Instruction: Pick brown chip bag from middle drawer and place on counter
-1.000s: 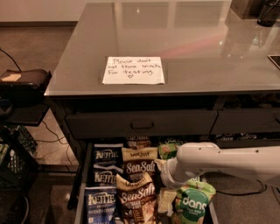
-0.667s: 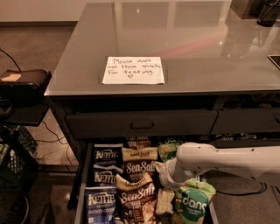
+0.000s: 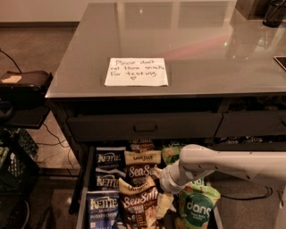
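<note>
1. The desk (image 3: 192, 44) has a smooth, glossy grey top that mirrors pale shapes of the room and a reddish streak. A white handwritten note (image 3: 136, 71) lies near its front edge.
2. A dark object (image 3: 275, 11) stands at the desk's far right corner.
3. Under the top, a shallow upper drawer (image 3: 145, 126) with a front handle is closed. Below it, the middle drawer (image 3: 85, 197) is pulled out and packed with snack bags.
4. The brown chip bag (image 3: 139, 203) stands in the middle drawer, near its front, between the blue Kettle bags (image 3: 102, 208) and a green Dang bag (image 3: 196, 208). A second brown Sea Salt bag (image 3: 142, 164) stands behind it.
5. The white arm (image 3: 232, 161) reaches in from the right. Its end effector (image 3: 164, 201) is down in the drawer, just beside the brown chip bag's right edge; its fingers are apart.
6. To the left are brown floor (image 3: 31, 44), a black crate (image 3: 13, 165) and loose cables (image 3: 53, 138).
</note>
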Action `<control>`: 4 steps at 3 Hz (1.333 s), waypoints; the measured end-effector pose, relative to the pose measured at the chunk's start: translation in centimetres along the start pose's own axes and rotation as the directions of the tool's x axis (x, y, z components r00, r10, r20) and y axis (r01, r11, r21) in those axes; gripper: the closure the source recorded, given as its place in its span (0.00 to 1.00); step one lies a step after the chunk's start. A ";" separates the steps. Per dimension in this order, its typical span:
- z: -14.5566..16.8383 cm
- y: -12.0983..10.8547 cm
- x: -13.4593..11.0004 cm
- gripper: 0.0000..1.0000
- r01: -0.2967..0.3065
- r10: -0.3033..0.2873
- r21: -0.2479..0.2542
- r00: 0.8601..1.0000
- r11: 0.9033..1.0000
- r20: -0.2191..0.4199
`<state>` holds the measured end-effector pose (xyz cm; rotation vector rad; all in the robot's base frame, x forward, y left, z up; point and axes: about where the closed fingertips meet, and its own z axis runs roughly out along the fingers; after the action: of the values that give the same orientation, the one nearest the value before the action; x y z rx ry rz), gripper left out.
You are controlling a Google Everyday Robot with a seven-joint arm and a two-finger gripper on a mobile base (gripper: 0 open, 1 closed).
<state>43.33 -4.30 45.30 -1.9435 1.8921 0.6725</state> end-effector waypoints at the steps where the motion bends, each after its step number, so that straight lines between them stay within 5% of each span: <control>1: 1.0 -0.5 0.0 0.16 0.004 -0.003 -0.029 0.999 1.000 0.032; 4: 1.1 -0.5 0.1 0.86 0.008 -0.006 -0.026 0.999 1.000 0.044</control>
<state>43.70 -3.77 44.33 -1.9344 1.8586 0.7355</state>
